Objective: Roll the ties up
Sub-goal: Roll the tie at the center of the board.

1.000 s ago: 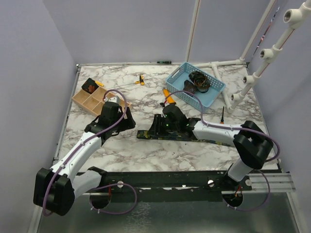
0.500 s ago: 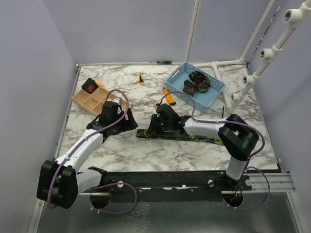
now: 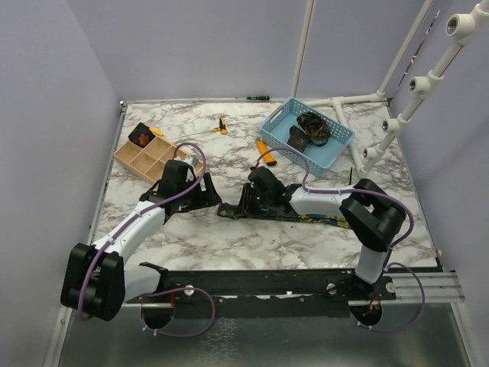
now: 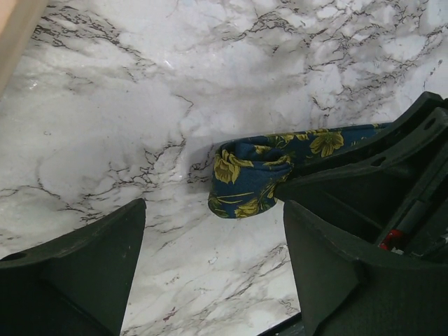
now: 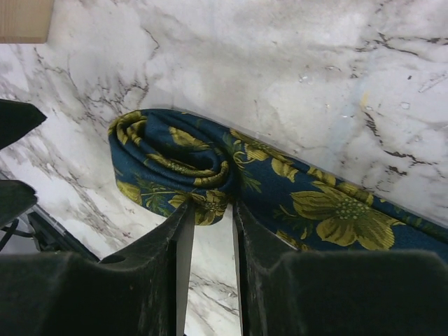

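Navy tie (image 5: 329, 217) w/ yellow-green flowers lies flat mid-worktop (image 3: 229, 245), running approx 9-to-3 o'clock in the top view. Its 9 o'clock end is turned into a small loose coil (image 4: 245, 178). The rest is an unrolled strip that passes under the right arm.

Right gripper (image 5: 210, 213) is low over the tie, w/ a narrow gap between its fingers (image 5: 157, 269). The tips sit at the coil's near edge, w/ a bit of fabric between them. Can't tell if it's actually pinched. Marble shows thru the gap lower down.

Left gripper (image 4: 213, 217) is spread wide and holds nothing. It sits just at 9 o'clock of the coil in the top view and faces it. In its wrist view the coil lies beyond the tips, closer to the right one and not touching either finger (image 4: 77, 273).

Blue basket (image 3: 336, 149) is at approx 1 o'clock on the worktop, w/ dark coiled fabric (image 3: 313, 126) inside. Wooden box (image 3: 153, 162) w/ compartments is at approx 10 o'clock. A dark roll w/ red-orange marks (image 3: 141, 136) sits in its far-left compartment. Orange-handled tool (image 3: 263, 151) lies btwn the basket and the right gripper, apart from the navy tie.
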Controlling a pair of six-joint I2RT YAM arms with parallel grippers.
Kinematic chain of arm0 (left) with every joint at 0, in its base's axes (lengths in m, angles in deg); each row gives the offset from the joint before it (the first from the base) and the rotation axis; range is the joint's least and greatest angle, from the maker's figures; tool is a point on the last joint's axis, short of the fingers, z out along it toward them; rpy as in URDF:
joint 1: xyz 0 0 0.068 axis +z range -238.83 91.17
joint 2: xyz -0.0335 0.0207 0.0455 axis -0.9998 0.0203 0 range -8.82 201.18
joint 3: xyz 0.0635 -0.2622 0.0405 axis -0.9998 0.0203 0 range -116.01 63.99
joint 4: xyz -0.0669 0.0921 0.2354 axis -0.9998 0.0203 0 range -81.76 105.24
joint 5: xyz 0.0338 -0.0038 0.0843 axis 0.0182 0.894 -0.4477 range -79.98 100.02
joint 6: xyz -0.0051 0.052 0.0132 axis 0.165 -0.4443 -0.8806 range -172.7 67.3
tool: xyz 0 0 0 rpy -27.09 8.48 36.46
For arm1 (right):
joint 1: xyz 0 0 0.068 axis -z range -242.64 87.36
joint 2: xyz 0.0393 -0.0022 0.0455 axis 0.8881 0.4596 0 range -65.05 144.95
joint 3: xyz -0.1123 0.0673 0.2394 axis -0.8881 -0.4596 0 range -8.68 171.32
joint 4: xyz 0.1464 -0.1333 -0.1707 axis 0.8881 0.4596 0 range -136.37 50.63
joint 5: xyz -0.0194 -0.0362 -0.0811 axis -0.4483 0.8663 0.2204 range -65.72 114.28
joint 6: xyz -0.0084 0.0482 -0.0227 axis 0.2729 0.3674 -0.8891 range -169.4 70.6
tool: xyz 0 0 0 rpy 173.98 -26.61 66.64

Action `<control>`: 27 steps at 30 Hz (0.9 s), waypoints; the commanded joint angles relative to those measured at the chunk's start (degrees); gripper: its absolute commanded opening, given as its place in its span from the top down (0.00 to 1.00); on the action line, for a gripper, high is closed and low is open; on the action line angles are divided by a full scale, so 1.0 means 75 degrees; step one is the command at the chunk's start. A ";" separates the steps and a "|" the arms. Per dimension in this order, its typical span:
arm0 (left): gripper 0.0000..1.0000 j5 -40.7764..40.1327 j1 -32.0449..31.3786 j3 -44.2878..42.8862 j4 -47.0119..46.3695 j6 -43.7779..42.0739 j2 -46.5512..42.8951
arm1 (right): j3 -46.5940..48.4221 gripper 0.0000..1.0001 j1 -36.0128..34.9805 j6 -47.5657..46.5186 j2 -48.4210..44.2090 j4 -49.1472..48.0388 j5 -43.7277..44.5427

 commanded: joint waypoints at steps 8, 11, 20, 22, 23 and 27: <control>0.20 0.0168 0.0039 0.0523 -0.0777 0.0485 -0.0417 | -0.0512 0.71 0.0083 -0.0445 0.0251 -0.0351 0.0130; 0.20 0.0186 0.0043 0.0723 -0.0978 0.0625 -0.0522 | -0.0490 0.71 0.0087 -0.0583 0.0273 -0.0320 0.0189; 0.22 0.0540 0.0048 0.0633 -0.0952 -0.0006 -0.0335 | -0.0688 0.71 0.0087 -0.0627 0.0344 -0.0518 0.0145; 0.22 0.0728 0.0048 0.0591 -0.0957 -0.0124 -0.0180 | -0.0727 0.71 0.0088 -0.0615 0.0345 -0.0566 0.0154; 0.22 0.0832 0.0042 0.0579 -0.0957 -0.0177 -0.0076 | -0.0744 0.72 0.0082 -0.0622 0.0353 -0.0591 0.0155; 0.25 0.1095 0.0030 0.0466 -0.0949 -0.0411 0.0461 | -0.0813 0.71 0.0087 -0.0592 0.0371 -0.0671 0.0156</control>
